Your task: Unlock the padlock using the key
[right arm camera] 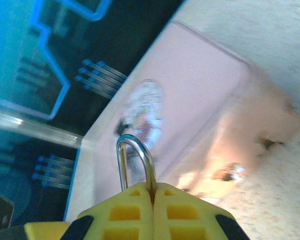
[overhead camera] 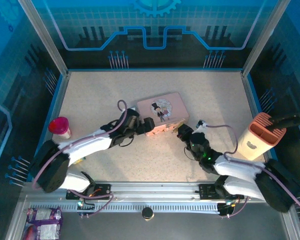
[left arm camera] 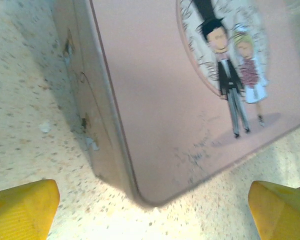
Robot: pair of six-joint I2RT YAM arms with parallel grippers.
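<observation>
- The right gripper is pressed shut, its 2 yellow fingers meeting with no gap. It pinches the padlock: the silver shackle rises above the fingers, and the body is hidden behind them.
- That gripper sits just beside the near right corner of the box. In the right wrist view the shackle stands in front of the box's lid.
- A small, blurred, dark-and-shiny fitting sits on the box's side wall, right of the fingers; I cannot tell what it is.
- The left gripper is spread wide with nothing between its fingertips. The box's rounded corner lies just ahead of the gap, and neither tip touches it.
- The box lies flat on the table, lid up with a cartoon couple on it, between the 2 grippers.
- A pink-capped jar stands well to the left, beside the left arm.
- A peach holder stands well to the right.
- Packets lie off the table at the near left.
</observation>
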